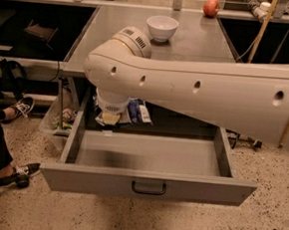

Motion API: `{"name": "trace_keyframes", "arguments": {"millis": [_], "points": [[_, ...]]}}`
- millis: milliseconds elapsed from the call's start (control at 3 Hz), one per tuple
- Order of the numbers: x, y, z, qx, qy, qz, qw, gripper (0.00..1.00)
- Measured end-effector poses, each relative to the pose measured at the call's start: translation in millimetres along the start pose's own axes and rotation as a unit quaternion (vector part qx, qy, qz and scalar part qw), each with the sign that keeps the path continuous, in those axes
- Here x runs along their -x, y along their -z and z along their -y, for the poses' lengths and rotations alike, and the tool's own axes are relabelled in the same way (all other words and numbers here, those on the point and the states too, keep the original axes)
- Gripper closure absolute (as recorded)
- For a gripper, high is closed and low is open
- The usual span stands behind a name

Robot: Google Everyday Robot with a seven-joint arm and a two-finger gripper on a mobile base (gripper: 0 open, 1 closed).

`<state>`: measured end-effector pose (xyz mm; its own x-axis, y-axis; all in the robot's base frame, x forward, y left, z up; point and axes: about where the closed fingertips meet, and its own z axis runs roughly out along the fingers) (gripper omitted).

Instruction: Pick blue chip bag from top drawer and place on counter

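Blue chip bag [137, 111] hangs in the air over the back of the open top drawer [151, 156], just under the front edge of the desk [195, 43] and clear of the drawer floor. The gripper [110, 117] sits right at the bag's left side, below the big white arm [201, 91]. The fingers look pinched on the bag's edge, though the wrist hides most of the grip.

So the lift looks done, and the carry to the desk is the step in hand. To do it well, the robot probably needs to bring the bag out toward the drawer front first, then up past the desk lip. Going straight up would likely snag it on that edge. A glossy bag held by one edge can swing or slip, so slow is better. The bare near part of the desk is the spot, well short of the white bowl [162, 27] and the red apple [211, 7] at the back.
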<state>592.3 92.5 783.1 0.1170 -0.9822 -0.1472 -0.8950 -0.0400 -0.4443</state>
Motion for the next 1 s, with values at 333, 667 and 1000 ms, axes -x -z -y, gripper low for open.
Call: {"name": "trace_keyframes", "arguments": {"millis": [333, 667, 1000], "points": [[-15.4, 0.9, 19.5, 0.017, -0.015, 0.011, 0.9997, 1.0], [-118.3, -24.7, 31.0, 0.101, -0.084, -0.013, 0.9913, 1.0], [-190.8, -51.5, 23.7, 0.197, -0.115, -0.019, 0.9735, 1.0]]}}
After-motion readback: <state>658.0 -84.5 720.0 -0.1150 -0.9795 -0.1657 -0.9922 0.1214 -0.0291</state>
